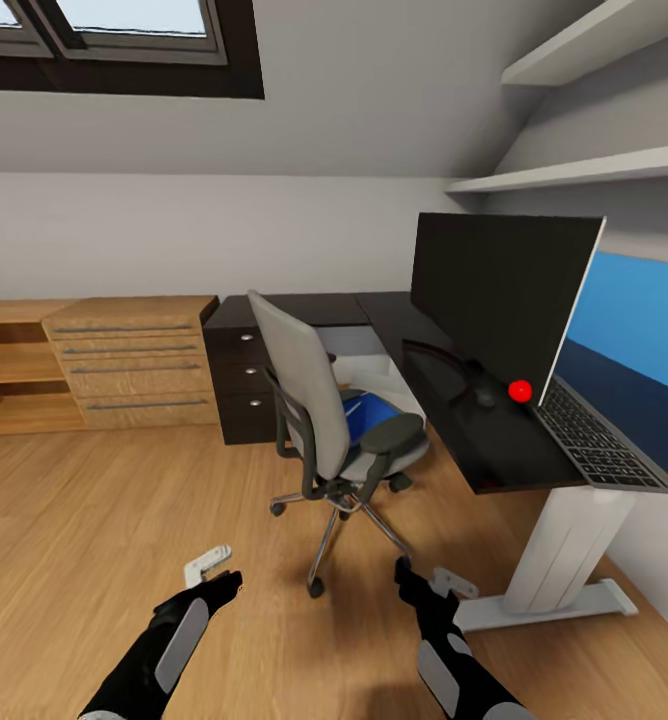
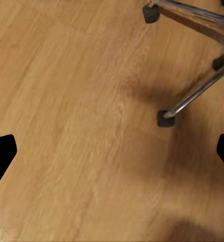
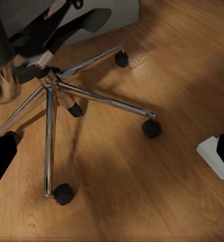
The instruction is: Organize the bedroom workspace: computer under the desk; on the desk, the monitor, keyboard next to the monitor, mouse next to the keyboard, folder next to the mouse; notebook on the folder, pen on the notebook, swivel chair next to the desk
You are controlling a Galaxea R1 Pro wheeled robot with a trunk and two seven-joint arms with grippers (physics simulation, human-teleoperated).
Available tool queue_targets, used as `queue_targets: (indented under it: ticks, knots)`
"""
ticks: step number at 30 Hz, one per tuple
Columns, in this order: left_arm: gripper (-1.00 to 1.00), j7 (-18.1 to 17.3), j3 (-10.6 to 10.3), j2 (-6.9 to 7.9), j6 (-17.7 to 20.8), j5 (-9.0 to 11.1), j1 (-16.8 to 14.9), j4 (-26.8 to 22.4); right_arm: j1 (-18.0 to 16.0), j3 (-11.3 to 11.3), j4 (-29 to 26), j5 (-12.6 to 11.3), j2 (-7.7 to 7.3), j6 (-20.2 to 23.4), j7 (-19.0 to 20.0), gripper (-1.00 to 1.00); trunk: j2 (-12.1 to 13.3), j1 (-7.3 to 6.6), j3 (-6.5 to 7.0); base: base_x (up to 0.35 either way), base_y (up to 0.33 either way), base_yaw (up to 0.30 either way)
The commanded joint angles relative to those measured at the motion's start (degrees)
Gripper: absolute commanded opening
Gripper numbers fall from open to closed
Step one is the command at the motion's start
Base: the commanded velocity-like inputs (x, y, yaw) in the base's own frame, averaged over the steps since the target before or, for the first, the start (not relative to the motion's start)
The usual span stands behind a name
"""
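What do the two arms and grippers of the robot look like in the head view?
Both arms are black with a light grey panel along the forearm. The left gripper has pale white-grey fingers on a black wrist; the right gripper also shows a pale finger. In the wrist views the fingertips appear as plain black shapes.

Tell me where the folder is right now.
In the head view the blue folder lies on the seat of the swivel chair, beside its black armrest, just left of the desk.
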Motion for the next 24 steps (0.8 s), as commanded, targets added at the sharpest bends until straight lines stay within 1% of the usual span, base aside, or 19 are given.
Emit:
queue_targets:
  ticks: [1,2,3,5,8,14,15,16,18,20,21,22,23,24]
  knots:
    - [1.0,0.4,-0.1,-0.01,-0.6,0.6,0.0,-1.4,0.0,-0.1,0.0,0.0,0.04,-0.1,0.0,1.0,-0.4,0.22,-0.24,0.0,0.0,0.0]
    - [1.0,0.4,-0.1,-0.02,-1.1,0.6,0.1,-2.0,0.0,-0.1,0.0,0.0,0.04,-0.1,0.0,1.0,-0.8,0.44,-0.42,0.0,0.0,0.0]
    - [1.0,0.5,-0.2,-0.01,-2.5,0.6,0.8,-3.3,0.0,-0.1,0.0,0.0,0.03,-0.2,0.0,1.0,-1.2,0.66,-0.6,0.0,0.0,0.0]
    - [1.0,0.5,-0.2,0.02,-4.1,0.5,1.8,-4.6,0.0,-0.1,-0.1,-0.1,0.04,-0.1,-0.1,1.0,-2.0,1.1,-0.96,0.0,0.0,0.0]
    - [1.0,0.5,-0.2,0.11,-5.5,0.4,2.7,-5.7,0.0,-0.1,-0.4,-0.1,-0.01,-0.2,-0.2,1.0,-3.2,1.76,-1.5,0.0,0.0,0.0]
    - [1.0,0.6,-0.2,0.13,-5.7,0.4,2.9,-5.9,0.0,0.2,0.0,0.8,-0.01,-0.3,0.0,1.0,-5.7,3.07,-2.58,0.0,0.0,0.0]
    - [1.0,0.6,-0.2,0.13,-5.7,0.4,2.9,-5.9,0.0,0.5,0.0,1.1,-0.01,-0.3,0.0,1.0,-6.1,3.29,-2.76,0.0,0.0,0.0]
    - [1.0,0.5,-0.2,0.2,-5.7,0.4,2.9,-6.0,-0.2,2.8,-0.1,5.1,-0.18,1.0,-0.4,1.0,-6.5,3.51,-2.94,0.0,0.0,0.0]
    - [1.0,0.5,-0.2,0.21,-5.8,0.4,2.9,-6.1,-0.6,2.9,-0.1,5.5,-0.19,2.0,-0.5,1.0,-7.3,3.95,-3.29,0.0,0.0,0.0]
    - [1.0,0.5,-0.2,0.21,-5.8,0.4,2.9,-6.2,-1.6,3.0,0.0,6.0,-0.22,3.5,-0.6,1.0,-8.1,4.39,-3.65,0.0,0.0,0.0]
    - [1.0,0.5,-0.2,0.24,-5.8,0.4,3.1,-8.3,-6.5,3.2,0.3,6.8,-0.63,9.5,-1.2,1.0,-8.5,4.61,-3.83,0.0,0.0,0.0]
    - [1.0,0.5,-0.2,0.25,-5.8,0.4,3.4,-9.0,-7.3,3.2,0.5,6.9,-0.74,10.4,-1.3,1.0,-8.9,4.83,-4.01,0.0,0.0,0.0]
    - [1.0,0.5,-0.2,0.27,-5.7,0.4,4.5,-11.2,-8.9,3.2,1.0,7.0,-0.95,11.9,-1.3,1.0,-9.3,5.05,-4.19,0.0,0.0,0.0]
    - [1.0,0.5,-0.2,0.28,-5.7,0.4,5.3,-12.7,-9.6,3.2,1.3,7.2,-1.03,12.5,-1.4,1.0,-9.7,5.27,-4.37,0.0,0.0,0.0]
